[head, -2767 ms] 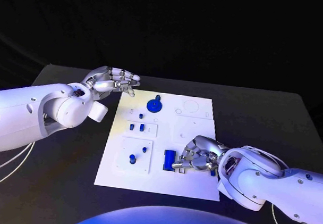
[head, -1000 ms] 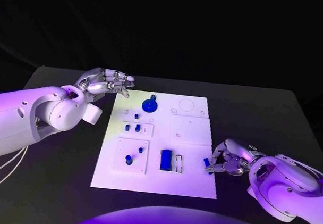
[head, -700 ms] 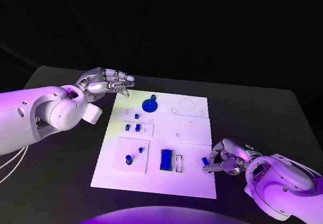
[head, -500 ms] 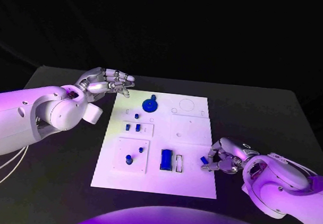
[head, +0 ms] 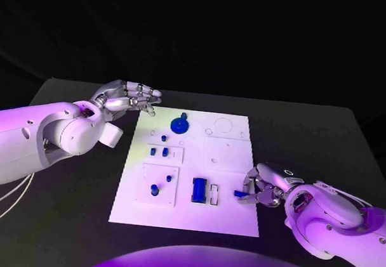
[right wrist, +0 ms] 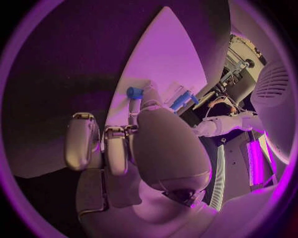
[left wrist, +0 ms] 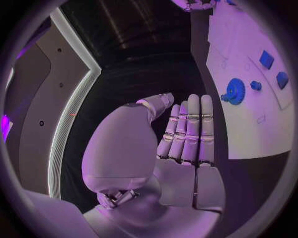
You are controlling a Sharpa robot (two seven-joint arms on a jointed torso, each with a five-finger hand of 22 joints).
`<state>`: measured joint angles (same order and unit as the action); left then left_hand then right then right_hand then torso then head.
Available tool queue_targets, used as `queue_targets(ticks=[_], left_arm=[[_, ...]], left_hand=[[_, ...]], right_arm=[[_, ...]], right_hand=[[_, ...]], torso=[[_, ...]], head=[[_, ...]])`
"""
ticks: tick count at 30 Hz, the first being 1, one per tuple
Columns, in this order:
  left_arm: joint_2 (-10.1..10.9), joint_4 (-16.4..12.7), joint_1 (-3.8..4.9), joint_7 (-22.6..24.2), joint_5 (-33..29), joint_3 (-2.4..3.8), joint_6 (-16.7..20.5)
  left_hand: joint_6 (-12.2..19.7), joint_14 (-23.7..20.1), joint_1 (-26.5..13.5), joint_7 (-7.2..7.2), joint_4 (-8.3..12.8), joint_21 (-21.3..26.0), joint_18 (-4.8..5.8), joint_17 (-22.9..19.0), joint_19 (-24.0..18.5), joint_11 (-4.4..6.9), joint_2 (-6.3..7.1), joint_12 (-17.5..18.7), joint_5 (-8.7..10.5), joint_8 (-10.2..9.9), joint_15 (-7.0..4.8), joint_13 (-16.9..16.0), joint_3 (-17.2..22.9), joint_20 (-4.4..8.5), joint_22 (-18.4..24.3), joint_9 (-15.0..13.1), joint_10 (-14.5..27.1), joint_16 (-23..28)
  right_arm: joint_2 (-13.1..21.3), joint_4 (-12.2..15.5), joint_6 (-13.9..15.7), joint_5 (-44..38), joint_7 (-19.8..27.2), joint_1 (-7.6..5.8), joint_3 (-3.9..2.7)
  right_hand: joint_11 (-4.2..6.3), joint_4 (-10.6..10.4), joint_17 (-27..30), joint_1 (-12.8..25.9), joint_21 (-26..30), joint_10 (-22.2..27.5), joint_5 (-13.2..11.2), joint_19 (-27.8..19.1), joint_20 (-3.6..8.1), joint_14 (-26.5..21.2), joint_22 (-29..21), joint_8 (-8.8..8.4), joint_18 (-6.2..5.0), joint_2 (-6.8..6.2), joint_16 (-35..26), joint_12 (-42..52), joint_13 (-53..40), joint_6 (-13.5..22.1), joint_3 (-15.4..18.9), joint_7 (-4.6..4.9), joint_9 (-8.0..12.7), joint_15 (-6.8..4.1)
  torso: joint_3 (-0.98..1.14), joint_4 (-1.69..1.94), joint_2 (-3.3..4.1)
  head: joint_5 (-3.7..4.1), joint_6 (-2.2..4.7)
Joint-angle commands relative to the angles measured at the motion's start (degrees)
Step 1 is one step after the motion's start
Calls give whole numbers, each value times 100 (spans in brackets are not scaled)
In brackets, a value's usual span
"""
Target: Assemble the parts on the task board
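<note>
table [head: 321, 136]: black, carries the task board in its middle.
task board [head: 226, 168]: white plate lying flat between the two arms; blue parts sit in its recesses.
left hand [head: 128, 95]: raised just beyond the board's far left corner, palm open, fingers [left wrist: 189, 124] straight, side by side and holding nothing; it touches no part.
right hand [head: 263, 186]: raised above the board's right edge, near the front, fingers curled in and pinching the small blue peg.
gear [head: 181, 125]: blue round part on the far half of the board, near the left hand but apart from it.
rectangular block [head: 199, 189]: blue, seated in a slot on the near half of the board, beside a narrow pale slot.
small blue peg [head: 241, 193]: held at the tips of the right hand's fingers [right wrist: 133, 106], over the board's right side, just right of the rectangular block's slot.
</note>
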<state>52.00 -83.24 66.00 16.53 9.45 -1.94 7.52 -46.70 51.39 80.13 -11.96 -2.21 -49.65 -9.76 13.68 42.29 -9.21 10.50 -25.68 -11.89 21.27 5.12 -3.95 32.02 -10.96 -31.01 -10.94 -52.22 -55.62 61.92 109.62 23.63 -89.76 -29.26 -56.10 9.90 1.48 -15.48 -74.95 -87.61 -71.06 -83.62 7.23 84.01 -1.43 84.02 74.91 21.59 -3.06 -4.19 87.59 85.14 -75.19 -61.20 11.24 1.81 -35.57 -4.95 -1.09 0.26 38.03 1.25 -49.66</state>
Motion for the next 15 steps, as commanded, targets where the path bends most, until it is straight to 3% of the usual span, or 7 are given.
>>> queue_targets(ticks=[1, 7, 15], left_arm=[[-5, -16, 1, 40, 10, 4, -78], [-7, -10, 1, 30, 13, 4, -79], [-19, -6, 1, 23, 15, 4, -78]], left_hand=[[33, -36, -52, -92, -3, 36, -67, -6, 40, 2, -20, -19, -16, -8, 22, -8, -22, -6, 5, 8, 47, 11], [33, -36, -47, -92, -1, 38, -67, -7, 41, 2, -24, -20, -17, -8, 21, -8, -20, -5, 5, 8, 47, 11], [33, -36, -47, -92, -1, 38, -67, -7, 41, 2, -24, -20, -17, -8, 21, -8, -20, -5, 5, 8, 47, 11]], right_arm=[[1, -31, -260, 116, -183, 66, 56], [25, 134, -4, 771, -163, 48, 50], [27, 327, 262, 1509, -101, -105, 41]], right_hand=[[80, -47, -857, -956, -4, -332, 26, 32, 53, 468, 1046, -40, -38, 868, 5, -363, -974, -12, -163, 4, 606, -59], [62, -118, -890, -917, -31, -343, 36, 45, 53, 475, 1055, -55, -32, 897, 17, -348, -986, 37, -392, 29, 580, -50], [46, -115, -914, -622, -53, -353, 31, 58, 37, 480, 1063, -60, -28, 822, 25, -337, -998, 79, -861, 51, 517, -31]], torso=[[1, 1, -5], [1, 1, -1], [-4, 3, 1]], head=[[-6, 9], [-14, 15], [-22, 22]])
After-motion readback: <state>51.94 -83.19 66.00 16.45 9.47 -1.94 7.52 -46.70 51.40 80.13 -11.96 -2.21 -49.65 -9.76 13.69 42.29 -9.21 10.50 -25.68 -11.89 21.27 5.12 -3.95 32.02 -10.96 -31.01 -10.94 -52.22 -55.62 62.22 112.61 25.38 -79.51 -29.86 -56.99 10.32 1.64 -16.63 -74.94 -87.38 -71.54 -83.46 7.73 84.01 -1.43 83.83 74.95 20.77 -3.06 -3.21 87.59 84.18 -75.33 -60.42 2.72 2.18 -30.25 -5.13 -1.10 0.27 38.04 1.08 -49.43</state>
